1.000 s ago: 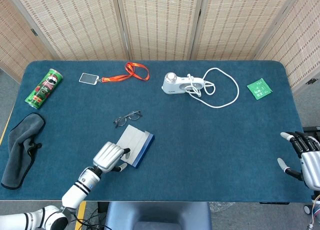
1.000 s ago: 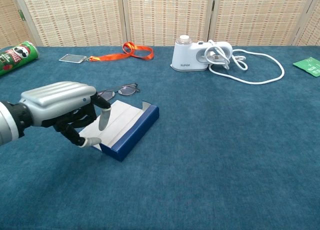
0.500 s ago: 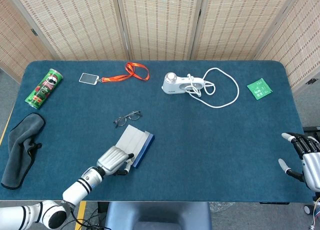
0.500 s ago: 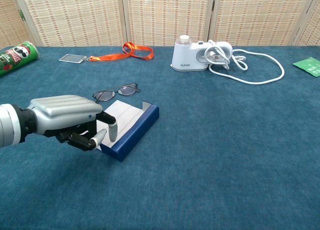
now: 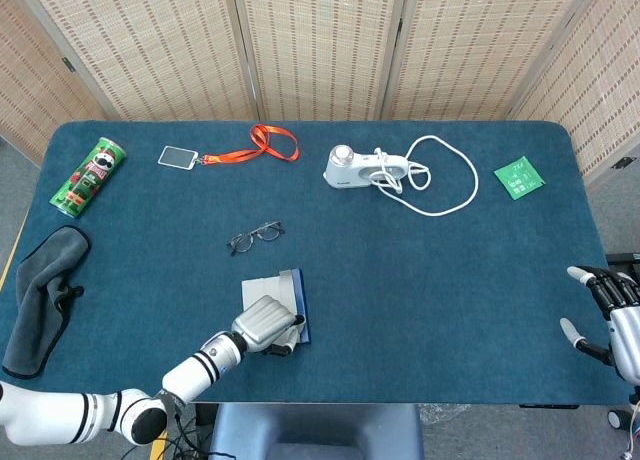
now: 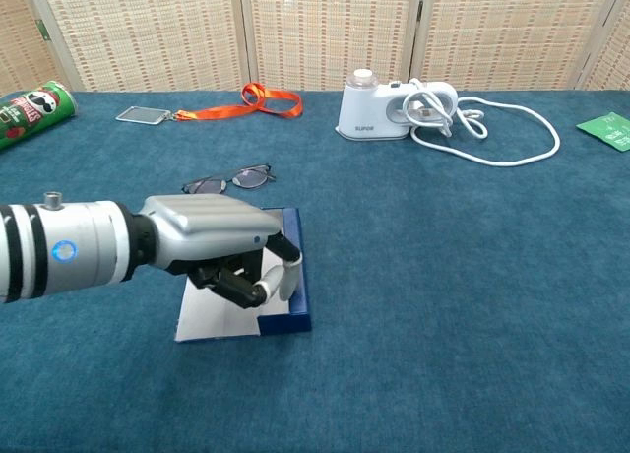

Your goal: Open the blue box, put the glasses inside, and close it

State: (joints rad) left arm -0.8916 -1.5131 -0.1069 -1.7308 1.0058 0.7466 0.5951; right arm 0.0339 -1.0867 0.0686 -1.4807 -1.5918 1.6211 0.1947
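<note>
Two things matter to the task: the blue box [image 5: 283,305], low and left of centre in the head view, and the glasses [image 5: 255,236], lying folded open on the cloth a little above it, apart from it. The box looks like a flat, stiff case with a pale face and a dark blue spine along its right edge; it is probably light and liable to slide on the table [image 5: 450,280] when pushed, so it wants steadying while the lid, now folded out to the left, is closed. The lid is already open, though the left hand [image 6: 221,246] partly covers it, fingers curled down over the blue edge and seemingly gripping it. The glasses are thin-framed and fragile, best taken by the bridge or a temple, not the lenses.

Out at the lower right edge of the head view the right hand [image 5: 610,315] hangs off the table, fingers apart, holding nothing.

Farther off lie a grey cloth [image 5: 40,295] at the left edge, a green can [image 5: 90,176] at upper left, a badge on an orange lanyard [image 5: 235,150], a white appliance [image 5: 365,167] with its looped cord, and a green packet [image 5: 519,177] at upper right. None of them lies between box and glasses.
</note>
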